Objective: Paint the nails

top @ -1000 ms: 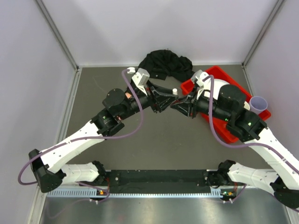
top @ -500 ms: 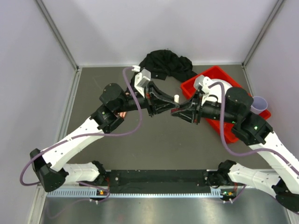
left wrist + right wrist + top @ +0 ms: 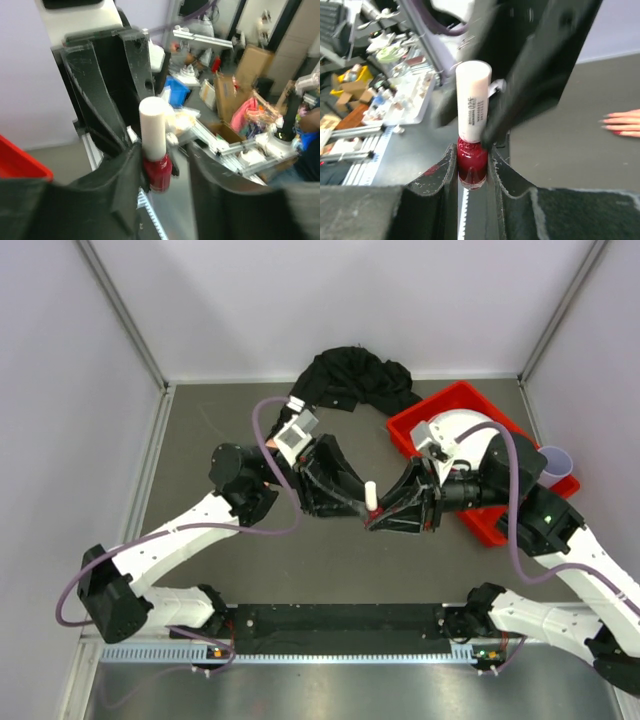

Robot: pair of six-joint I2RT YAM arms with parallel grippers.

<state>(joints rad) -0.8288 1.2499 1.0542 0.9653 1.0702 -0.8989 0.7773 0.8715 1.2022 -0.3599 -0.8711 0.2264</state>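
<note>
Top view: over the middle of the table, the right gripper clamps the polish bottle, and the left gripper meets it.
Left wrist: its jaws straddle the bottle, parted.
Right wrist: fingertips with the nails show at the right edge, apart from the bottle.

We see white-shelled arms with black joints; left gripper and right gripper are black, cables purple.

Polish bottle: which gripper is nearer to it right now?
Right. The right gripper is shut on the red glass body of the polish bottle. The left gripper straddles it with jaws apart, one finger clear of it.
</note>
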